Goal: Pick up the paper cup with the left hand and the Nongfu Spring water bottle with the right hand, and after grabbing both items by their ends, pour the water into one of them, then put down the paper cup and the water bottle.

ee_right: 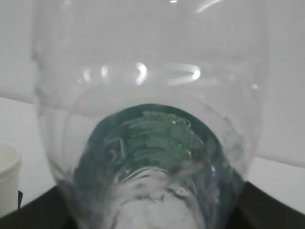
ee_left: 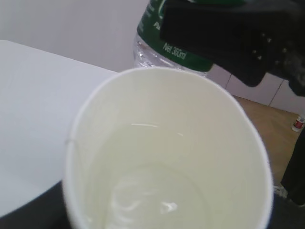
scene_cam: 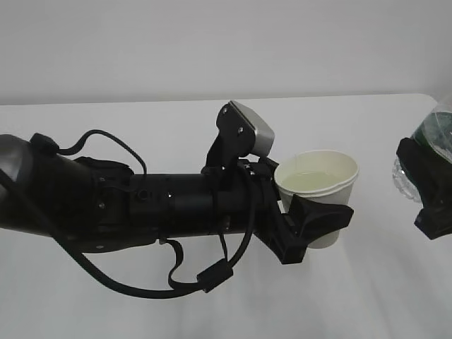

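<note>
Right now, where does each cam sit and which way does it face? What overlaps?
Exterior: raised, looking down at a slant over the white table; shows left hand gripping the paper cup, right hand at the right edge.
Left wrist: above the cup, looking into it at the water; own jaws visible at the bottom corners.
Right wrist: pressed against the Nongfu Spring water bottle.
Shared: cup and bottle appear in all three.

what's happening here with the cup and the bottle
The left hand holds the paper cup upright above the white table, jaws around its lower part. The cup has water in it, well below the rim. The right hand, at the right edge of the exterior view, grips the Nongfu Spring water bottle clear of the cup. No water is flowing between them now.
</note>
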You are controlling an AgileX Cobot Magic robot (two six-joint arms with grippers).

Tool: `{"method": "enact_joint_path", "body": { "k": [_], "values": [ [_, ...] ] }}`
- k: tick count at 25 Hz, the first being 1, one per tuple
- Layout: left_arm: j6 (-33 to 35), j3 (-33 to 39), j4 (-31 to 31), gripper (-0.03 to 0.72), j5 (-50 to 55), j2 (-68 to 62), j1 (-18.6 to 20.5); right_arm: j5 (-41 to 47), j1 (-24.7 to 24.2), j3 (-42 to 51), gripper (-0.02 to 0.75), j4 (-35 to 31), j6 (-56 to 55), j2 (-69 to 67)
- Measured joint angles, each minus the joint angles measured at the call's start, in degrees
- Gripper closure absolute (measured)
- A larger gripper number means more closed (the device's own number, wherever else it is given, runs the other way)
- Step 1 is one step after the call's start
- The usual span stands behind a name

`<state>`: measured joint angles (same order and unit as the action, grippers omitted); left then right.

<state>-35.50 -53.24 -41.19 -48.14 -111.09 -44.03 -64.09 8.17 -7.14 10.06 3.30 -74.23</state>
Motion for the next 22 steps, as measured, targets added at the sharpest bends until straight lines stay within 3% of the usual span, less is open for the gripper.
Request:
{"method": "enact_joint_path", "body": {
  "k": [10, 22],
  "values": [
    [0.0, 0.0, 0.8, 0.216, 1.3, 1.0, 0.0, 0.0, 0.0, 7.1, 0.311, 0.0, -0.2, 0.0],
    [2.9, 0.0, 1.1, 0.225, 5.7, 1.0, 0.0, -0.2, 0.0, 7.3, 0.311, -2.9, -0.2, -1.0]
  ]
}}
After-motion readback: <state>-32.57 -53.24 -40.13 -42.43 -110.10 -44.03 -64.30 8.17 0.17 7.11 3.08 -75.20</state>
